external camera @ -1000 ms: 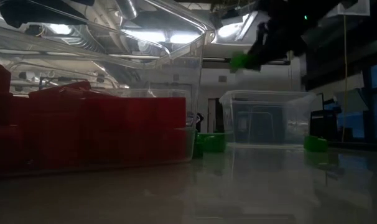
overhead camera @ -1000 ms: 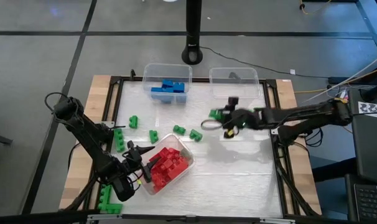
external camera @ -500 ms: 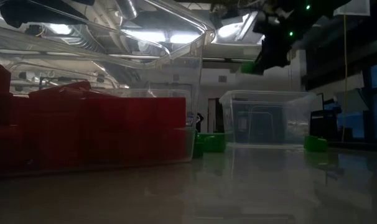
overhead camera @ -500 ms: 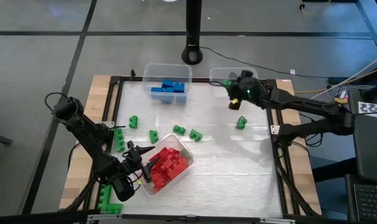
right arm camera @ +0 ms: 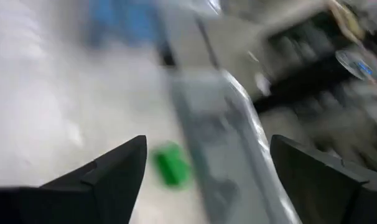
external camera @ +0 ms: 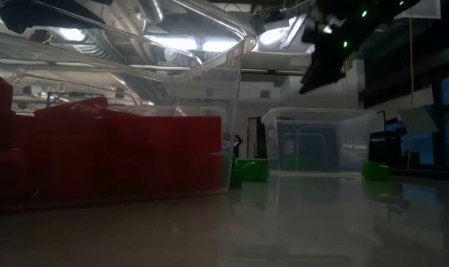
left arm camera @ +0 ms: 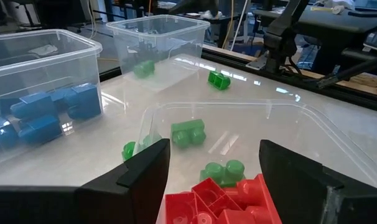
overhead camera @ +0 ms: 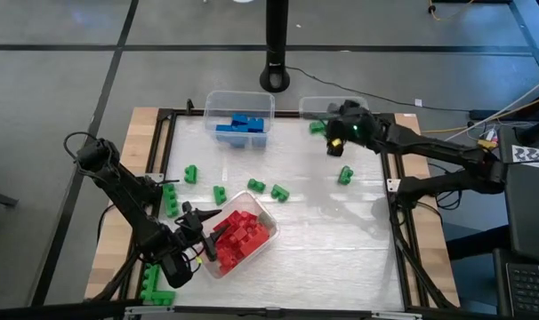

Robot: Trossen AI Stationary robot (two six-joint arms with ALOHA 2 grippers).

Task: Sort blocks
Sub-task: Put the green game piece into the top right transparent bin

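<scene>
My right gripper is open and empty above the near left part of the far right clear bin. A green block is inside that bin near its near left corner; it also shows in the right wrist view and the left wrist view. Whether it rests on the bin's floor I cannot tell. My left gripper is open and empty at the left rim of the bin of red blocks. Blue blocks lie in the far left bin. Several green blocks lie on the table.
Loose green blocks lie at mid table, toward the right, at the left and at the near left corner. The red-block bin stands askew at the near left. A dark post base stands beyond the table's far edge.
My right gripper has carried a green block from mid table up and toward the far edge, over the far right bin. It has let go of it; the block is now inside the bin, apart from the fingers.
</scene>
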